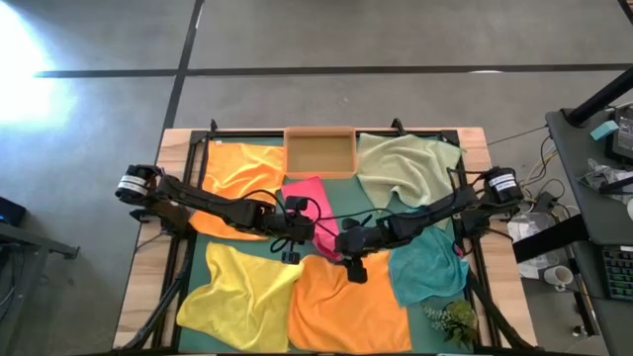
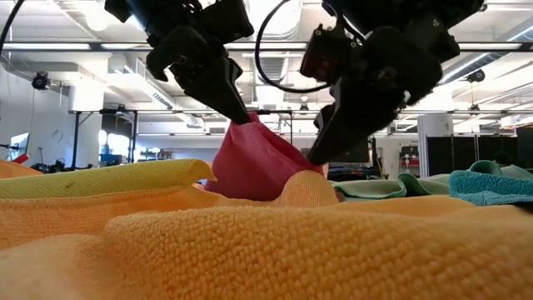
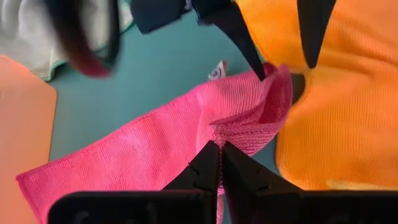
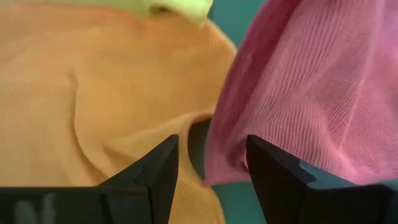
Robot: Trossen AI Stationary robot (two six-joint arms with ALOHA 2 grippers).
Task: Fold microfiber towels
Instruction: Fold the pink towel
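While the left pincer (image 3: 219,149) pinched the pink towel (image 3: 155,149), the right pincer (image 4: 211,158) stood part open beside its edge. It needed that free corner squarely before closing!

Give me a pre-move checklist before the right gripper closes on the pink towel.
1. Left gripper shut on the hot pink towel: ok, its edge is pinched and lifted.
2. Right gripper open: ok, jaws stand apart.
3. Pink edge between the right jaws: ok, in the right wrist view the fold sits in the gap.
4. Only pink in the gap: cannot tell, the front orange towel lies right beside it.
5. Pink towel free of other cloths: cannot tell, it borders the orange one in the high view.
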